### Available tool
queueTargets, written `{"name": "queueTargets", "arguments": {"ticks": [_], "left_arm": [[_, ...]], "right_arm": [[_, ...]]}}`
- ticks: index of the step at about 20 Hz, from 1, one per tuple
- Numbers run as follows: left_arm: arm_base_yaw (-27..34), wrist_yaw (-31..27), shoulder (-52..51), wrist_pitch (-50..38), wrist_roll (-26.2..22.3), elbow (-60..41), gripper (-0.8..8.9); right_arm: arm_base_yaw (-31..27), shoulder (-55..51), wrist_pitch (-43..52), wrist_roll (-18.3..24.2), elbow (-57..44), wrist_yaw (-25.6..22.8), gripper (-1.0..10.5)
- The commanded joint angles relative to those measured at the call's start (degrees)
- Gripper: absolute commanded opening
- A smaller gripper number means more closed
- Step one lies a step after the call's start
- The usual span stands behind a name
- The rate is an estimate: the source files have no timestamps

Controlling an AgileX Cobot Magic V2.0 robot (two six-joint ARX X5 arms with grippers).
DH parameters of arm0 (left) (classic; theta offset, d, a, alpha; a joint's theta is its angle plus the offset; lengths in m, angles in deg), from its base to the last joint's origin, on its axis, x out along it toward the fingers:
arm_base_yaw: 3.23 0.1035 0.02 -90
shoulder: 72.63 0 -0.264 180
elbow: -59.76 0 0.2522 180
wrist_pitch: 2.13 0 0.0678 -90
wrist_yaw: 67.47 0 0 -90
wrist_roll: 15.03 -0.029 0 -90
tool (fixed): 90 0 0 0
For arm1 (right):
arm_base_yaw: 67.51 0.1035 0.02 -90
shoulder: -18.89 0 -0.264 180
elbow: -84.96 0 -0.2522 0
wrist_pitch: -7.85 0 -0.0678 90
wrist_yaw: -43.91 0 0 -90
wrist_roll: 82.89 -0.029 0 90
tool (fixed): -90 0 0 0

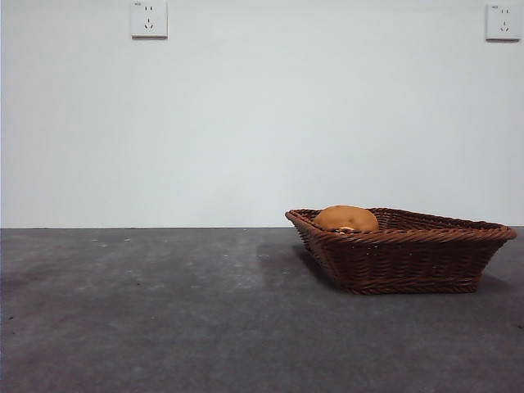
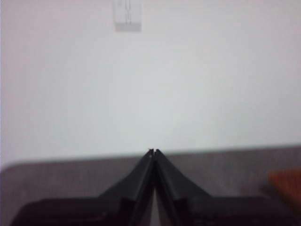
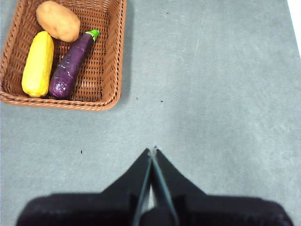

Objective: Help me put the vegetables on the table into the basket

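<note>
The brown wicker basket (image 1: 409, 258) stands on the table at the right, with the top of the orange-brown potato (image 1: 346, 219) showing above its rim. From the right wrist view the basket (image 3: 113, 70) holds the potato (image 3: 58, 20), a yellow vegetable (image 3: 37, 63) and the purple eggplant (image 3: 73, 63) side by side. My right gripper (image 3: 153, 149) hangs shut and empty high above bare table, well away from the basket. My left gripper (image 2: 154, 152) is shut and empty, high over the table and facing the wall; a blurred corner of the basket (image 2: 287, 186) shows at the edge.
The dark grey table (image 1: 164, 311) stretches left of the basket. A white wall with two sockets (image 1: 148, 19) (image 1: 503, 20) stands behind it. Neither arm shows in the front view.
</note>
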Motion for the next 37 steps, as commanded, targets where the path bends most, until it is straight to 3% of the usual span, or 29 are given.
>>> {"name": "queueTargets", "arguments": {"ticks": [1,7,16,20,37], "left_arm": [[0.2,0.0,-5.8,-1.5,0.3,-8.3,-0.04],[0.2,-4.8,-12.1,-0.7,0.3,-16.3,-0.04],[0.2,-4.3,-12.9,15.7,-1.3,-16.5,-0.04],[0.3,-2.0,-12.9,15.9,-4.1,-16.5,-0.04],[0.3,-2.4,-11.3,15.6,-4.0,-16.5,-0.04]], "right_arm": [[0.0,0.0,-1.2,-0.7,-0.3,-0.4,-0.2],[0.0,0.6,-1.2,-0.7,-0.3,-0.4,-0.2],[0.0,1.4,-1.2,-0.7,-0.3,-0.4,-0.2],[0.0,2.1,-1.2,-0.7,-0.3,-0.5,-0.2],[-0.5,0.4,0.2,-0.1,-0.7,-0.8,-0.2]]}}
